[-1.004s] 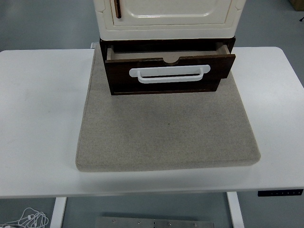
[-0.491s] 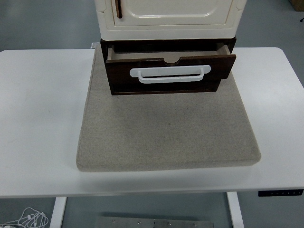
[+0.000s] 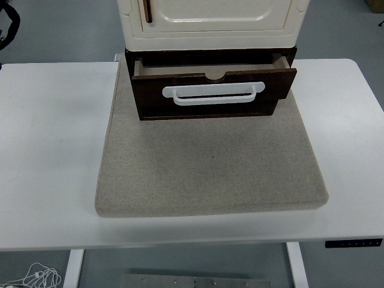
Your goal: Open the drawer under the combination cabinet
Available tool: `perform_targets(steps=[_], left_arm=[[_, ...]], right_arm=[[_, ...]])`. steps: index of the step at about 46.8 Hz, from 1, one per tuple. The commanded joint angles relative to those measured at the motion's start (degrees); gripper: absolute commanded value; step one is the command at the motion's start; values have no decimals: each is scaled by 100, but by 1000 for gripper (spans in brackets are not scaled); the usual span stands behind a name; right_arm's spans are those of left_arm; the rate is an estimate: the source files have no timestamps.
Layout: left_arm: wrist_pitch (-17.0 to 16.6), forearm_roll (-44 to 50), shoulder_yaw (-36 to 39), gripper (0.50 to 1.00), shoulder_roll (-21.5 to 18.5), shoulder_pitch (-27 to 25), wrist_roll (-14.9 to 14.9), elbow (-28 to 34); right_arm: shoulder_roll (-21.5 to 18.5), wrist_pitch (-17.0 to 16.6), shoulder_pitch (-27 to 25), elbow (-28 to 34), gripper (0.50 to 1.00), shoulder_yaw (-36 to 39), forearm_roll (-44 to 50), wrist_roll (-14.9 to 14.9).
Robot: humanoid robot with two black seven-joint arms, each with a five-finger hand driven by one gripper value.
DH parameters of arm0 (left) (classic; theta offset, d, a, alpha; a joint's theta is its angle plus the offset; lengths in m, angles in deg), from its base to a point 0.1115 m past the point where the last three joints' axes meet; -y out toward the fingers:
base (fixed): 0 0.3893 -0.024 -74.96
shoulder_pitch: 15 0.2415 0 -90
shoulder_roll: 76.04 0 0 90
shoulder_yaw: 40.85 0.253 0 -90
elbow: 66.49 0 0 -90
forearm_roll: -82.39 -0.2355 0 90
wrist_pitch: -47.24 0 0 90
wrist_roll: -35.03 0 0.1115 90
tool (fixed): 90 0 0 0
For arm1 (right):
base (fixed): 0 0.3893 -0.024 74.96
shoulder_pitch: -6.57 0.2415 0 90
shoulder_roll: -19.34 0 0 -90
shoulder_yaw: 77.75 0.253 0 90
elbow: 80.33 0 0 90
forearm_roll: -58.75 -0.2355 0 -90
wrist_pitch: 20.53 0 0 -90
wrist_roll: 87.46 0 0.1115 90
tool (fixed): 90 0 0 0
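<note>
The cream cabinet stands at the far middle of the table on a dark brown base. Beneath it the dark wooden drawer is pulled partly out toward me, and a strip of its pale inside shows behind the front panel. A white bar handle runs across the drawer front. A small brown door handle sits on the cabinet door above. No robot hand is on the drawer or anywhere over the table.
A grey felt mat lies under the cabinet and covers the middle of the white table. A black curved shape pokes in at the top left edge, beyond the table; I cannot tell what it is.
The black curved shape has appeared at the top left edge. The view has shifted very slightly. The drawer stays pulled out as before.
</note>
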Motion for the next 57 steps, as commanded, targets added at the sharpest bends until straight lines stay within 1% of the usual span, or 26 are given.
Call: perform_targets(steps=[1,6,8,11,13,16,18,22,25,29,32,42,44,48,51,57], left_arm=[[196,8,6,1000,114,285,-59,28],[513,26,-20,1000,255,505,-200,19],[609,34,-46,1000,308,610,-331,10],[750,157,-55,1000,361,734,-621,10],[864,297,-46,1000,378,786,-736,10],[1066,508,-20,1000,396,866,-833,10],[1198,614,-20,1000,431,910,-842,-7],[1304,650,-11,1000,563,971,-868,-34],[1304,641,-11,1000,642,989,-1008,-51],[1278,641,-11,1000,747,998,-1298,-77],[1234,641,-2,1000,844,998,-1378,-130],[1199,658,-46,1000,1029,989,-1396,-376],[1103,658,-46,1000,1073,980,-1395,-403],[725,658,-55,1000,1178,971,-1396,-411],[654,676,-55,1000,1205,962,-1396,-403],[654,807,-55,1000,1257,962,-1396,-377]], right_arm=[[0,-8,-11,-5,926,0,7,-1],[0,-17,-11,-14,926,0,16,-1],[0,-17,-11,-14,926,9,24,-1],[0,-17,-20,-23,926,9,25,-1],[0,-26,-11,-32,926,9,25,-1],[0,-26,-20,-49,926,9,25,-1],[0,-26,-28,-58,926,9,25,-1],[0,-26,-28,-75,926,9,25,-1],[0,-26,-28,-84,926,9,25,-1],[0,-34,-28,-84,926,9,25,-1],[0,-26,-28,-84,926,9,25,-9],[0,-26,-28,-84,926,18,25,-9],[0,-26,-28,-84,926,18,25,-10],[0,-26,-28,-84,926,27,25,-10],[0,-26,-28,-84,926,35,16,-10],[0,-26,-28,-76,926,44,7,-18]])
